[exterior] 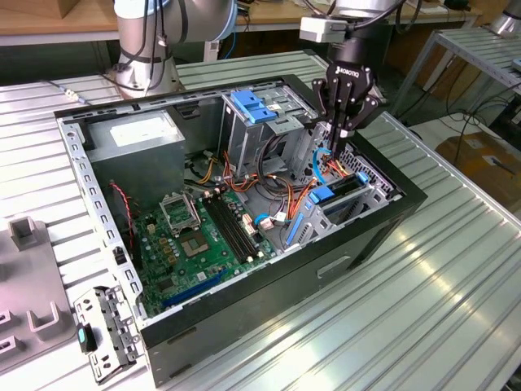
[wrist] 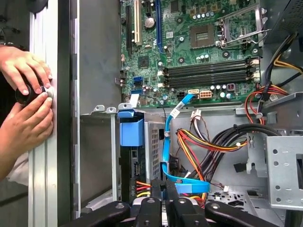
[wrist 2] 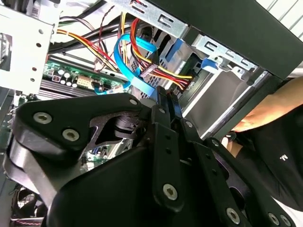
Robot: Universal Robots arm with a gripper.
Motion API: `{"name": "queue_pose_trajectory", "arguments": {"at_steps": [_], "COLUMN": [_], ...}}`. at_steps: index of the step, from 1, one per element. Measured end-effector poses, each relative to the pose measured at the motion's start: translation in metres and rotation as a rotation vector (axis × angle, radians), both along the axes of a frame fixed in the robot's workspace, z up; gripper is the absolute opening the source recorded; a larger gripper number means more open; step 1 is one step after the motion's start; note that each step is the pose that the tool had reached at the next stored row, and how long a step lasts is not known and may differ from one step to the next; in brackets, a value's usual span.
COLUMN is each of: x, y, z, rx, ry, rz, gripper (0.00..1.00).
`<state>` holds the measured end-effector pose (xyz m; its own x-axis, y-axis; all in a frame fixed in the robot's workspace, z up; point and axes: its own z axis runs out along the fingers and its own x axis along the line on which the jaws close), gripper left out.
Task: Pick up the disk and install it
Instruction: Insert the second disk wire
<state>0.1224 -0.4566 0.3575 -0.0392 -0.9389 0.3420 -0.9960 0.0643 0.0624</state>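
The disk (exterior: 340, 189) is sitting on edge in the lower drive cage (exterior: 370, 191), at about three o'clock from the motherboard (exterior: 203, 236) in the exterior view. Its blue rail end is facing the board and its dark body is lying along the bay. In the first wrist view the disk (wrist: 131, 132) is showing as a blue plastic end with a black edge beneath it, set between the cage's metal walls.

The gripper (exterior: 334, 151) is hanging straight above that cage, apart from the disk, with its tips down among the loose wiring. In both wrist views the gripper (wrist: 163, 183) (wrist 2: 165, 97) is showing its jaws drawn together with barely a slit between them and nothing clamped there. A blue data cable (wrist: 168, 142) is looping just beside the tips, next to a bundle of red, yellow and black power leads (wrist: 199, 142).

At about eleven o'clock from the disk in the exterior view, a blue latch (exterior: 252, 107) is lying on top of the upper cage. At ten o'clock the grey power supply (exterior: 134, 138) is filling the case's far corner.

In the first wrist view, a person's two hands (wrist: 26, 127) are pinching a small dark round object against the edge of the table.
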Motion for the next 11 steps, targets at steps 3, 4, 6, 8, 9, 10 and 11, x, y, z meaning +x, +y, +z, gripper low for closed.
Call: {"name": "queue_pose_trajectory", "arguments": {"at_steps": [3,4,6,8,9,10,11], "x": [0.0000,0.0000,0.0000,0.0001,0.0001,0.0001,0.0001], "y": [0.0001,0.0001,0.0001,0.0001,0.0001,0.0001,0.0001], "z": [-0.0033,-0.0037,-0.0044,-0.0052,-0.0056,-0.0059,-0.0064], "rx": [-0.0125,-0.0132,-0.0141,-0.0151,-0.0156,-0.0161,-0.0172], "ry": [0.0000,0.0000,-0.0001,0.0000,0.0000,0.0000,0.0000], "rz": [0.000,0.000,0.000,0.000,0.000,0.000,0.000], "gripper": [0.18,0.18,0.19,0.25,0.25,0.25,0.25]}}
